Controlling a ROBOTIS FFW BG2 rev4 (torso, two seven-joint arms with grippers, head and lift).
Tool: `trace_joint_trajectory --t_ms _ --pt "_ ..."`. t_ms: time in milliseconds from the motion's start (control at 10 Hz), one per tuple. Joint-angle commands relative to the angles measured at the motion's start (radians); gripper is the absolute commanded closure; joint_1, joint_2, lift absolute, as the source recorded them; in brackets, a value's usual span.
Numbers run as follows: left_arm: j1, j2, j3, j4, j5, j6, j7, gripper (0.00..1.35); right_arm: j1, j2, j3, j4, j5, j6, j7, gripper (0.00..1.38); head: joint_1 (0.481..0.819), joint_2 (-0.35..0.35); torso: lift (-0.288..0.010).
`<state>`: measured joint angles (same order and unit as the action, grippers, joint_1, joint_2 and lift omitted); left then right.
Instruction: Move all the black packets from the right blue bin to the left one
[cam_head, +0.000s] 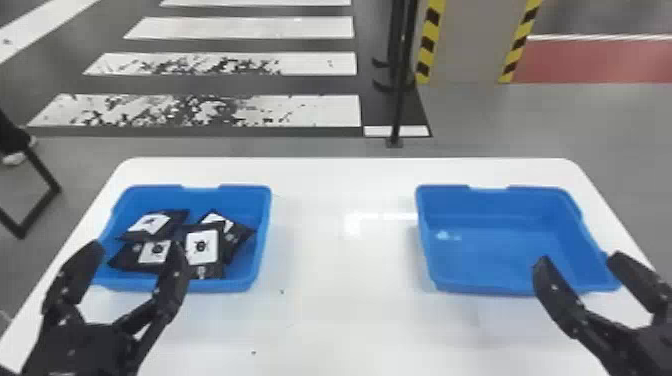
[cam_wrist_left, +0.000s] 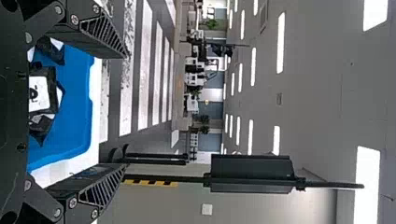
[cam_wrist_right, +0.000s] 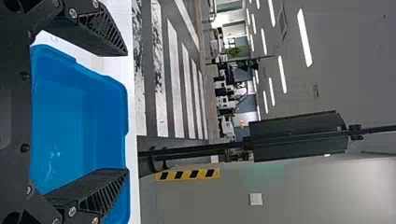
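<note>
"What's the biggest thing here?"

"A white table (cam_head: 350, 320). On it sit two blue bins, well apart: the left bin (cam_head: 220, 286) and the right bin (cam_head: 480, 289)."

"And the grippers?"

"Both are black and come in from the near side, pointing forward. The left gripper (cam_head: 136, 246) is at the near part of the left bin, fingers spread wide. The right gripper (cam_head: 579, 258) is by the near outer corner of the right bin, its fingers parted too. Nothing is held in either."

"Where are the black packets?"

"Every one I can make out, at least four, lies in the left bin, overlapping, just ahead of the left gripper and a bit toward its inner side. So the left gripper is plainly the nearer; the right gripper is across the table from them. The front packet (cam_head: 202, 250) has its long side running roughly away from the robot, much as the fingers point. The packet behind the fingers (cam_head: 132, 260) lies more crosswise."

"What should come next?"

"I'd judge the moving unfinished, so a new grasp; the left gripper likely needs to come down and take a packet."

"Any small detail?"

"A white label (cam_head: 210, 255) with a dark round mark, on the front packet."
</note>
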<state>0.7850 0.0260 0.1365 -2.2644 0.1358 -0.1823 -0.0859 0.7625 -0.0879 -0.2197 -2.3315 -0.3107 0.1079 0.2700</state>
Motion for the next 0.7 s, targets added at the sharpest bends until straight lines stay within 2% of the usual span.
trace_joint_trajectory --t_ms 0,600 --pt "-0.002 0.005 -0.007 0.0 0.0 -0.009 0.0 0.22 -0.004 -0.003 0.004 0.004 -0.002 0.0 0.0 0.15 0.695 0.02 -0.14" --pt "-0.005 0.005 -0.009 0.0 0.0 -0.021 0.0 0.22 -0.007 -0.007 0.01 0.006 -0.006 0.0 0.0 0.15 0.695 0.021 -0.14"
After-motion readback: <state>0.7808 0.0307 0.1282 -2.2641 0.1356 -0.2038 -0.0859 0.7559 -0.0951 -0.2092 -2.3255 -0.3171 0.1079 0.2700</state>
